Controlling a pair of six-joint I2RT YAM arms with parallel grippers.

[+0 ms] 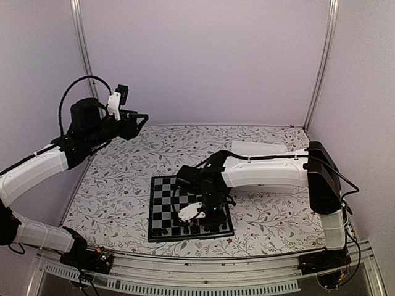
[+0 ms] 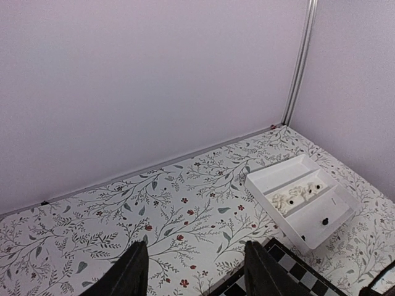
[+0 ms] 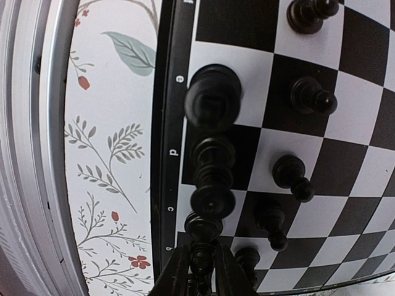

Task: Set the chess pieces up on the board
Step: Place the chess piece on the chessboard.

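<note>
Black and grey checks: the board (image 1: 162, 200), flat on the floral surface (image 1: 111, 185). Black chess pieces (image 3: 213, 98) stand in two rows along its near edge, beside the lettered border. My right end effector (image 3: 200, 262) hangs low over that edge, fingers narrowly parted on either side of one black piece of the outer row; whether they press it I cannot tell. My left end effector (image 2: 197, 274) is raised at far left, fingers well apart, holding nothing. The white tray (image 2: 287, 176), beyond the board, contains white pieces and a few black ones.
</note>
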